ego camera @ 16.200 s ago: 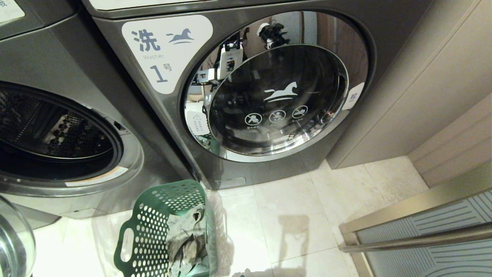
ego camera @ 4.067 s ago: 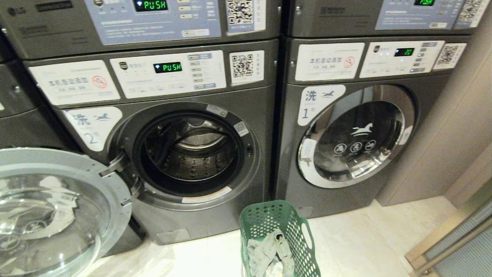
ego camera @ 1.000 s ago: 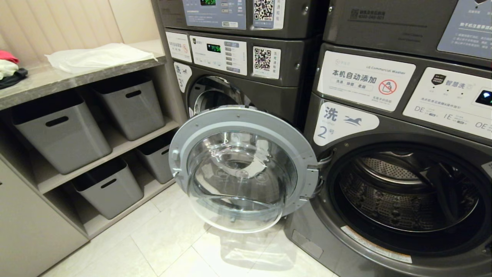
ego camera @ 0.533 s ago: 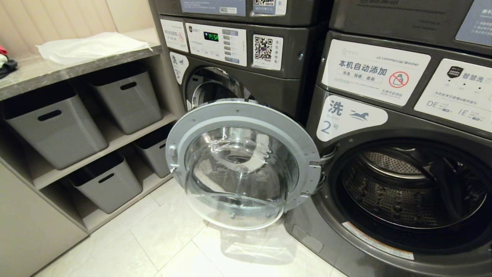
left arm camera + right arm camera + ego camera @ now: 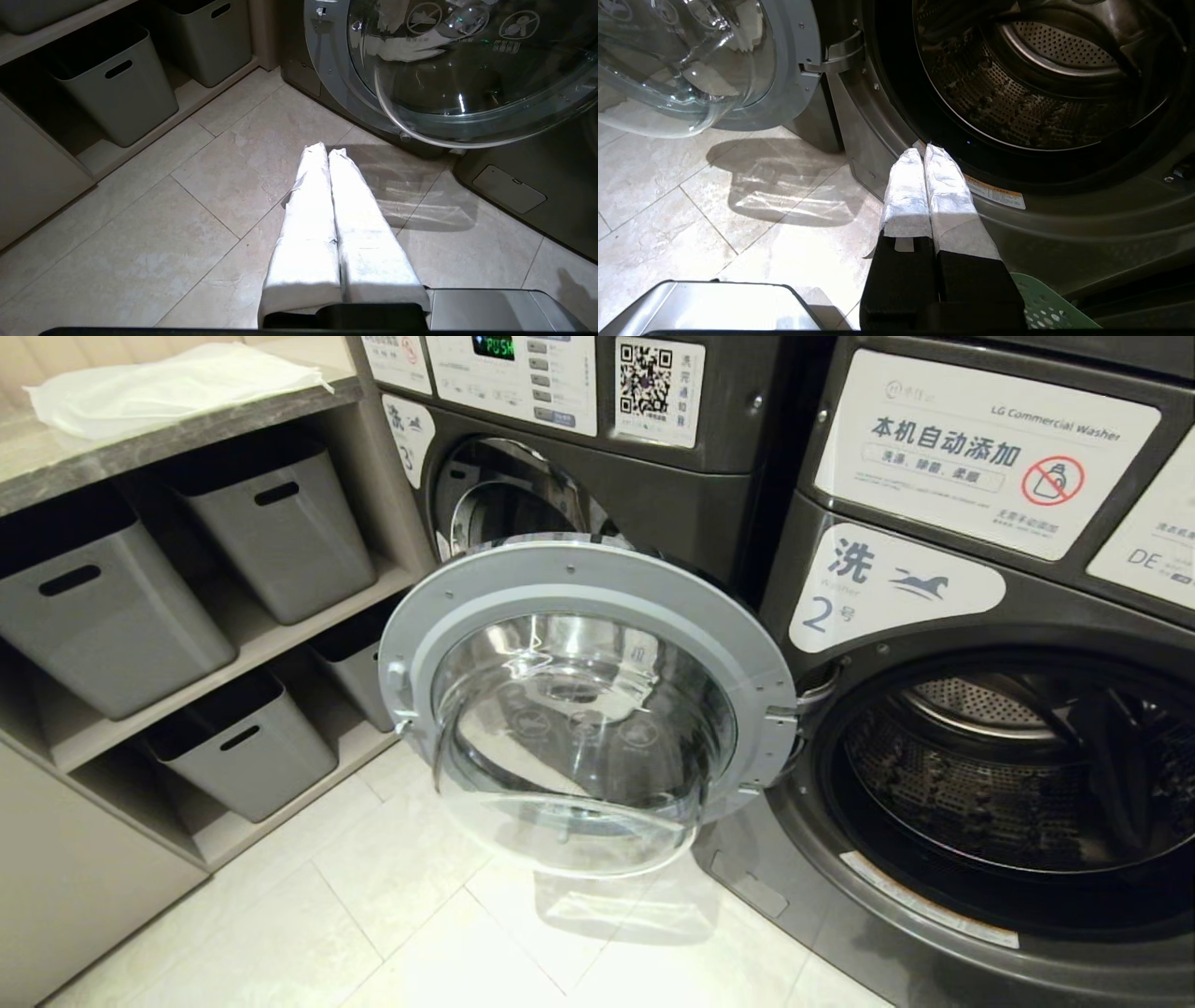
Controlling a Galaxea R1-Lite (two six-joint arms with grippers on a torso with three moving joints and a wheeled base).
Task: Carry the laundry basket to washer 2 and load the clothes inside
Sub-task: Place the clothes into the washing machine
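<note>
Right hand (image 5: 926,151) closed and empty, before washer 2 (image 5: 1031,88) open drum, laundry basket (image 5: 1045,308) corner below

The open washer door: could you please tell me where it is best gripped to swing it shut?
Probably the door's grey rim at its free edge, opposite the hinge, coming from the left in the head view: the rim is a thin band to pinch, while the glass bulges.

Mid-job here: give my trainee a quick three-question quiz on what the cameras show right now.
1. True or false: the door of washer 2 stands open.
2. The right gripper is: A) open, B) shut and empty, C) shut on the clothes.
3. Which view shows an edge of the laundry basket?

Key: 1 true; 2 B; 3 the right wrist view, just behind the fingers.
</note>
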